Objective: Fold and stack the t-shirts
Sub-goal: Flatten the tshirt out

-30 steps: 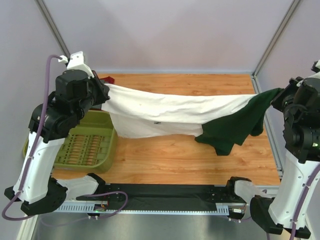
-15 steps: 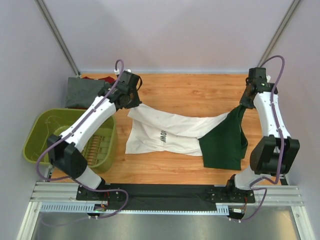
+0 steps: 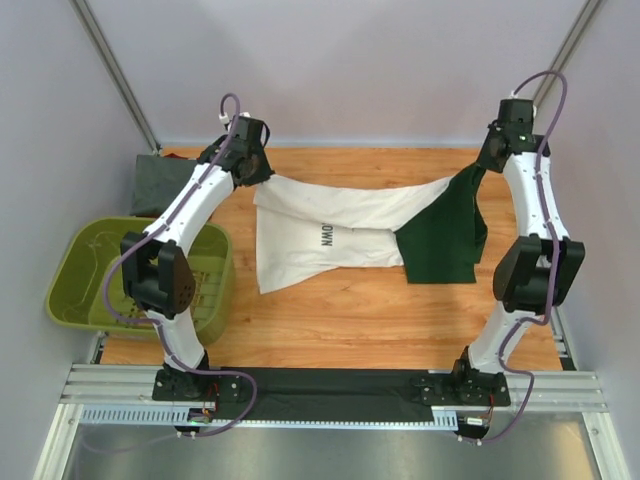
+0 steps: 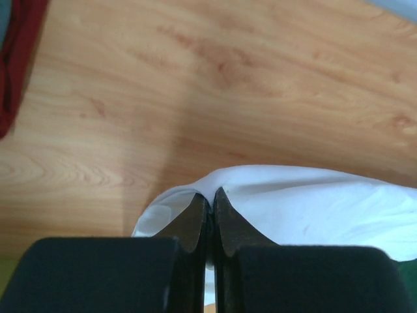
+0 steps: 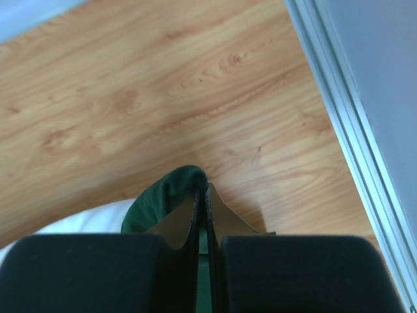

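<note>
The white t-shirt [image 3: 330,225] with a dark green shoulder part [image 3: 445,235] lies stretched across the far half of the wooden table. My left gripper [image 3: 256,176] is shut on its white far-left edge [image 4: 260,195]. My right gripper [image 3: 482,164] is shut on the dark green cloth [image 5: 166,192] at the far right. The grey t-shirt [image 3: 155,185] lies folded at the far left, with the dark red t-shirt [image 4: 16,52] beside it, shown in the left wrist view.
The olive-green plastic basket [image 3: 75,290] stands at the left. A metal frame rail [image 5: 355,130] runs along the table's right edge close to my right gripper. Bare wood [image 3: 340,320] lies between the shirt and the arm bases.
Both arms have reached toward the far edge, pulling the shirt away from the bases and lowering it from hanging in the air to lying mostly flat on the table.
</note>
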Controlling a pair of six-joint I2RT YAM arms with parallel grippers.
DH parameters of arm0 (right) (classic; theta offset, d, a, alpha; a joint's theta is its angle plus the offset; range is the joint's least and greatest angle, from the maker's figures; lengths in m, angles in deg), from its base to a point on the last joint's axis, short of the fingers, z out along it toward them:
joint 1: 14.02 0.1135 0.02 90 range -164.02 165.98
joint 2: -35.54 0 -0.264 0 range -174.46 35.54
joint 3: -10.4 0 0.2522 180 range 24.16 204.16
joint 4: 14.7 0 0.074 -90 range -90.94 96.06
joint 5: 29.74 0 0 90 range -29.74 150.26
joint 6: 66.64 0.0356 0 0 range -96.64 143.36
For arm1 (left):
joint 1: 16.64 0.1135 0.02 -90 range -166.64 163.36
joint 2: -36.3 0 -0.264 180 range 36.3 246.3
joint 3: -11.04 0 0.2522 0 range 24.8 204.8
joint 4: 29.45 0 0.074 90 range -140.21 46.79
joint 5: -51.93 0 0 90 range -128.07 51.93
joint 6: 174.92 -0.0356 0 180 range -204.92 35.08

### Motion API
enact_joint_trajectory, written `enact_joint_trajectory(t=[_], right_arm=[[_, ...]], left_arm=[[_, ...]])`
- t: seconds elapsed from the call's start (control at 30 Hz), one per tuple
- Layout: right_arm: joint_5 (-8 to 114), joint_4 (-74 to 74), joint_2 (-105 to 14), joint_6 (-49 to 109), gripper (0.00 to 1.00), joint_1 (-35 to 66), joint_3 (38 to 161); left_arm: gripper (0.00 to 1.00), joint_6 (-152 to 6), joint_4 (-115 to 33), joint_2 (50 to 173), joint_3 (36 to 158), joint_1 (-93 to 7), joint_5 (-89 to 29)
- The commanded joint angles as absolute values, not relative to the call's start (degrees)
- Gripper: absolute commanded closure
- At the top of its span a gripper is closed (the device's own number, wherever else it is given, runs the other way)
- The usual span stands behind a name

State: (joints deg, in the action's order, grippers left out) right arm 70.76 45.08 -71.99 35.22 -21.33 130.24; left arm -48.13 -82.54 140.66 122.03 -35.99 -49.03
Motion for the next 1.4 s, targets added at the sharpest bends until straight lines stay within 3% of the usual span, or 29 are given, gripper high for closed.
enact_joint_trajectory(t=[0.0, 0.17, 0.43, 0.7, 0.97, 1.23, 1.37], right_arm=[[68.08, 39.68, -60.63, 32.33, 0.99, -21.76, 134.55], [67.02, 36.94, -46.83, 30.84, 1.0, -21.76, 134.02], [70.36, 37.46, -29.7, 29.87, 1.0, -21.76, 135.94], [79.58, 51.86, -26.52, 29.52, 1.0, -21.76, 150.63], [79.51, 55.74, -20.19, 31.26, 1.0, -21.76, 149.06], [76.17, 70.15, -20.45, 34.44, 1.0, -21.76, 149.49], [81.43, 69.9, -17.37, 33.12, 1.0, -21.76, 148.87]], left_arm=[[1.0, -54.77, -77.4, 134.58, 128.67, -35.8, -48.53], [1.0, -58.29, -75.73, 126.75, 129.13, -35.8, -50.28], [1.0, -53.2, -71.77, 106.37, 120.25, -32.2, -50.98], [1.0, -52.5, -77.65, 95.82, 124.81, -29.91, -55.39], [1.0, -51.35, -79.59, 88.25, 123.06, -29.91, -56.17], [1.0, -50.29, -88.81, 84.99, 122.27, -29.91, -57.84], [1.0, -54.49, -91.81, 81.75, 121.3, -30.0, -60.3]])
